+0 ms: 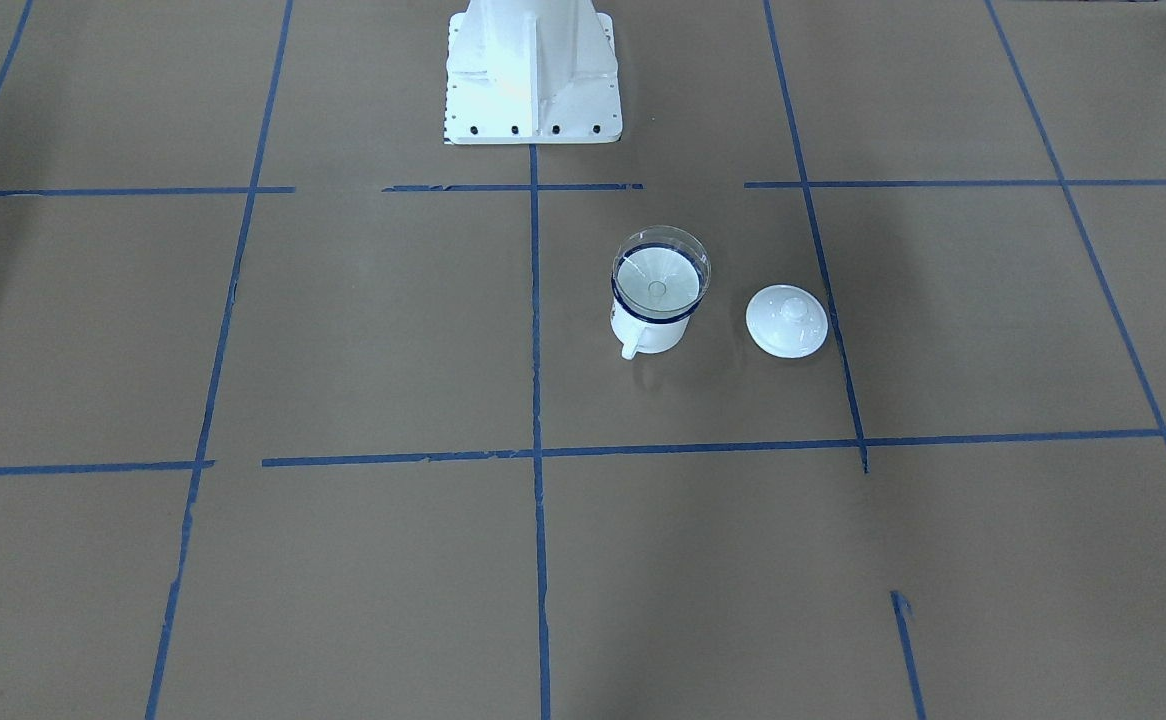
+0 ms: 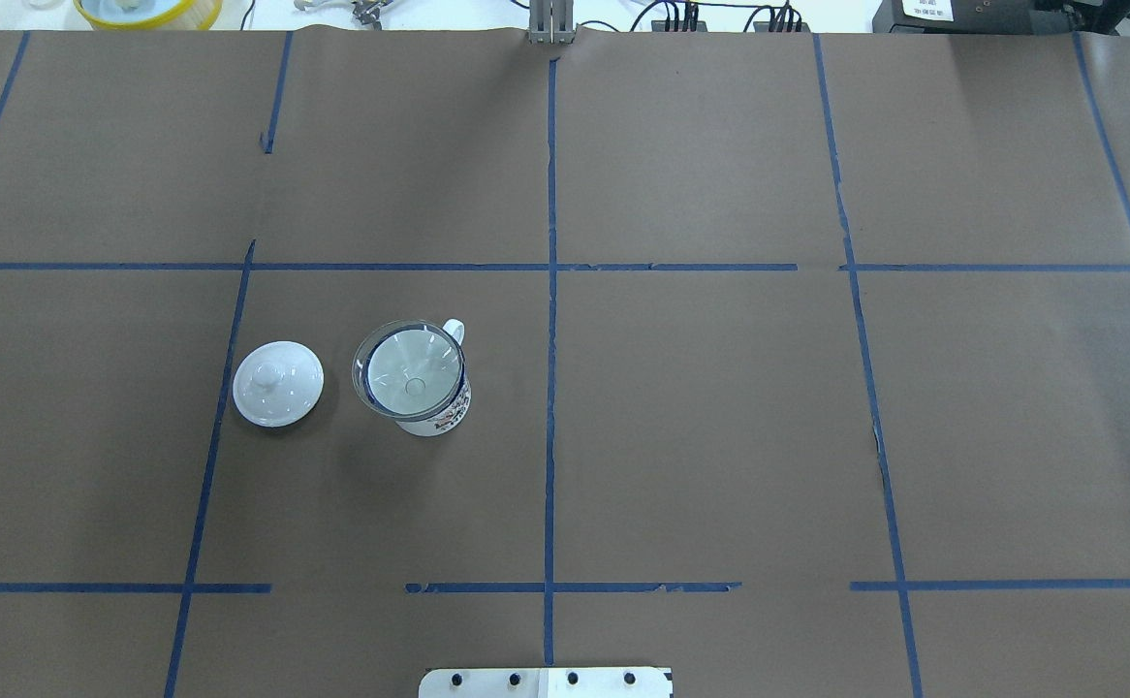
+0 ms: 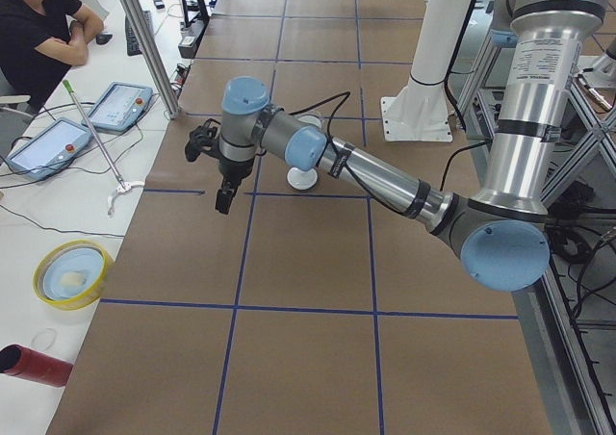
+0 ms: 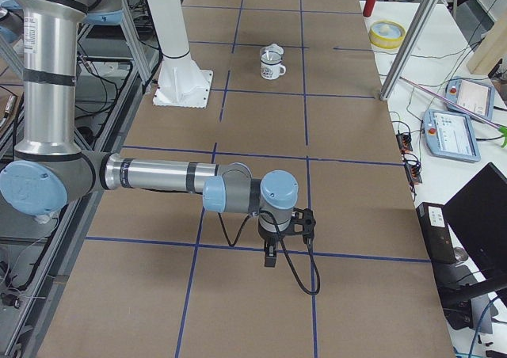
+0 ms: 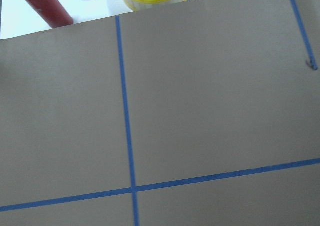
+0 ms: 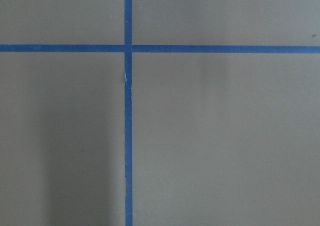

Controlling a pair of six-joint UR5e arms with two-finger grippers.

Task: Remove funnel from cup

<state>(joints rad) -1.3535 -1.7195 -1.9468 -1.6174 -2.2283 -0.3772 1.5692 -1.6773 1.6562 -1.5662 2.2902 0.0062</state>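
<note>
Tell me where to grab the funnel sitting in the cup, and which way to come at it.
Pinch the funnel by its clear upper wall, coming straight down from above. Its wide mouth stands above the blue rim of the cup while the spout is sunk inside, so only that band is free. Probably pick a spot away from the handle.

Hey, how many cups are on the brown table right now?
1. The cup stands just left of the centre tape line in the overhead view, the funnel sitting in its mouth, a lid beside it, not touching. No other cup shows.
</note>
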